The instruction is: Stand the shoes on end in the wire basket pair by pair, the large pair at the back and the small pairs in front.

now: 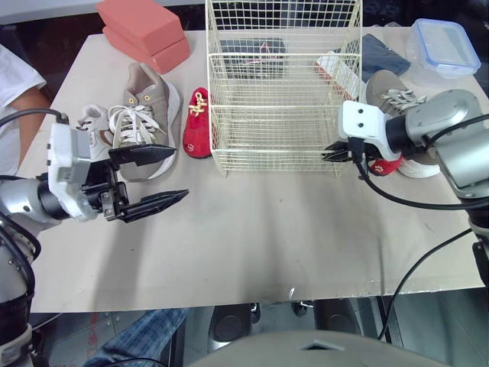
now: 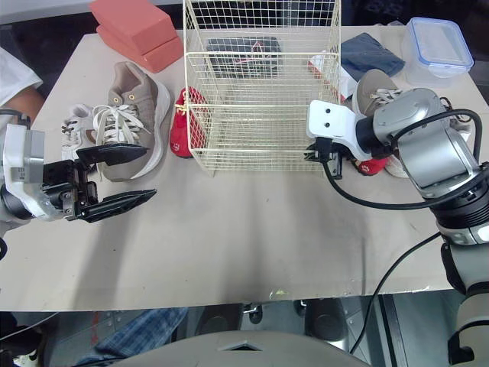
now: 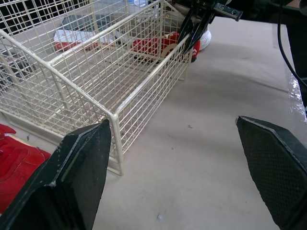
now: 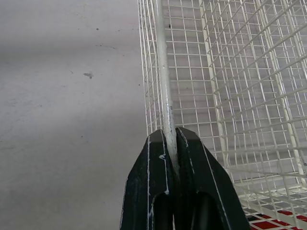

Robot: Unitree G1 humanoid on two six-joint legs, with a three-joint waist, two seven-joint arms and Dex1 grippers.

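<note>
Black and spread wide apart, the left jaws hang empty over the lower left of the beige desk point(image 1: 252, 245). The left arm reaches in from the frame's left edge, its fingers pointing right toward the cream wire basket point(image 1: 284, 145) at upper centre. The right arm bends in from the right edge, and the right jaws are clenched on the basket's front right corner wire.

A person's white sleeve point(image 1: 15, 76) shows at the far left. Two salmon-pink blocks point(image 1: 145, 30) are stacked at upper left. Below them a small white sneaker point(image 1: 90, 122) and a large tan lace-up sneaker point(image 1: 149, 107) lie side by side, and a small red shoe point(image 1: 197, 122) lies just beside the basket's left wall. Right of the basket, a second red shoe point(image 1: 386, 165) lies under the right wrist, and another tan sneaker point(image 1: 390, 93) is partly hidden by that arm. Every shoe lies outside the basket. A dark blue cloth point(image 1: 382, 53) and a clear plastic box with a blue-rimmed lid point(image 1: 442, 46) sit at upper right.
</note>
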